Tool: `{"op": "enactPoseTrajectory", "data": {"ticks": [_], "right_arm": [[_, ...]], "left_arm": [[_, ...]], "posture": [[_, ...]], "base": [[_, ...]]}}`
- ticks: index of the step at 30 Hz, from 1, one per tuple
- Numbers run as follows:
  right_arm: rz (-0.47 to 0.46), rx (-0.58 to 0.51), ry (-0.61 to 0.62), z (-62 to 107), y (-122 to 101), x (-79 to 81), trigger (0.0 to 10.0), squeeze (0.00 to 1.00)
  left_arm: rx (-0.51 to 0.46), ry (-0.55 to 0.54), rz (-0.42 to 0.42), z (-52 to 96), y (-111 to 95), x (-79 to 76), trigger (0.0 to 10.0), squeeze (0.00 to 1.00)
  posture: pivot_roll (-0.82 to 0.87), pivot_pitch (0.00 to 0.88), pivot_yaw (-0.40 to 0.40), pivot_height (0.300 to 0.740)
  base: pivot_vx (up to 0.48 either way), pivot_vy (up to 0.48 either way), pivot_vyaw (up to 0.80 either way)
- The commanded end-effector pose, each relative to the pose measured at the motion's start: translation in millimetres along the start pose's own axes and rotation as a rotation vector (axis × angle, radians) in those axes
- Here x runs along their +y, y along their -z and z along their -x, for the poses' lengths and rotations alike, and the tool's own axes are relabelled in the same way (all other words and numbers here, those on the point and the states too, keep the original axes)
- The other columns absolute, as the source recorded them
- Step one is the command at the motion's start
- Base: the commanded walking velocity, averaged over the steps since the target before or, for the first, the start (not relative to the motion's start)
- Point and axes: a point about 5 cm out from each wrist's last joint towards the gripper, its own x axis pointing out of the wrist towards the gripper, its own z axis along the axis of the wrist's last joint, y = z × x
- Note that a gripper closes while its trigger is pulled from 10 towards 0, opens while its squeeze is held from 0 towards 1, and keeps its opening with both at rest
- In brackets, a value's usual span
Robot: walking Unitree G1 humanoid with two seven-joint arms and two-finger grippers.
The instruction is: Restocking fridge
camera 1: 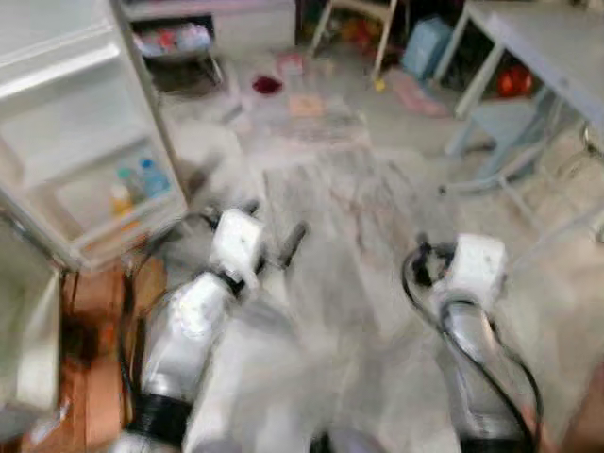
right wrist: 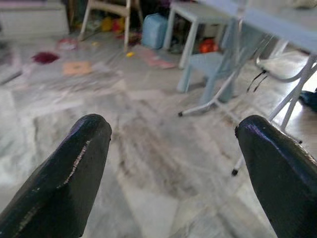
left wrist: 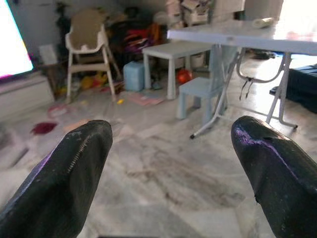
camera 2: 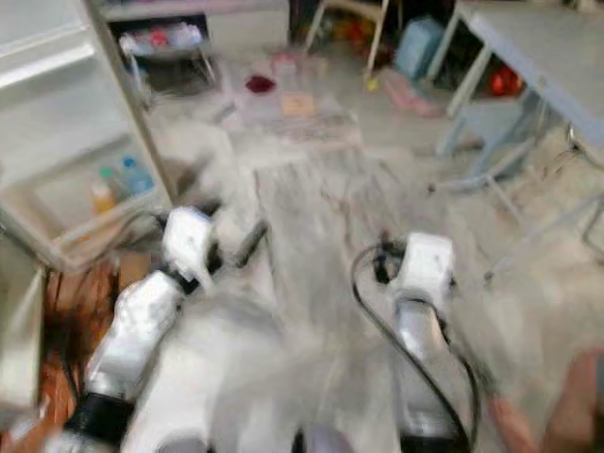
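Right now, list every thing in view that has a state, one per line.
Fridge door: swung open, bottles upright in its lower shelf.
Left claw: open, empty, above the floor.
Right claw: open, empty, above the floor.
Folding table: set up, standing.

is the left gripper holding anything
No, the left gripper has its fingers spread wide with only bare floor between them.

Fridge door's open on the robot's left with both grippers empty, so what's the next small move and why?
Probably turn toward the folding table to fetch stock: the left gripper and right gripper are open and hold nothing, while the fridge door shelf holds a few bottles.
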Motion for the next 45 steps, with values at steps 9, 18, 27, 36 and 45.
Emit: {"op": "enactPoseTrajectory", "data": {"ticks": [9, 18, 27, 36, 45], "right_arm": [[-0.007, -0.009, -0.026, -1.5, -1, 9.1, 10.0, 0.00], [0.003, -0.042, -0.027, -8.4, -9, 11.5, 10.0, 0.00], [0.003, -0.077, -0.059, -9.1, -18, 14.3, 10.0, 0.00], [0.005, -0.072, -0.070, -5.0, -14, 17.6, 10.0, 0.00], [0.014, -0.076, -0.075, -6.3, -15, 16.6, 10.0, 0.00]], "left_arm": [[0.004, -0.042, -0.026, 2.9, 1, 7.1, 10.0, 0.00], [-0.030, -0.086, -0.050, -2.4, -15, 10.3, 10.0, 0.00], [0.018, -0.150, -0.048, 4.4, -5, 11.2, 10.0, 0.00], [0.055, -0.154, -0.041, 6.5, 2, 18.0, 10.0, 0.00], [0.065, -0.181, -0.006, 4.2, 6, 16.5, 10.0, 0.00]], "posture": [[0.02, 0.086, -0.058, 0.740], [0.03, 0.107, -0.054, 0.740], [0.01, 0.126, -0.042, 0.740], [0.00, 0.103, -0.038, 0.740], [-0.01, 0.101, -0.043, 0.740]], "base": [[0.478, 0.000, -0.80], [0.480, 0.000, -0.80], [0.480, 0.000, -0.53], [0.480, 0.000, -0.33], [0.480, 0.000, -0.80]]}}
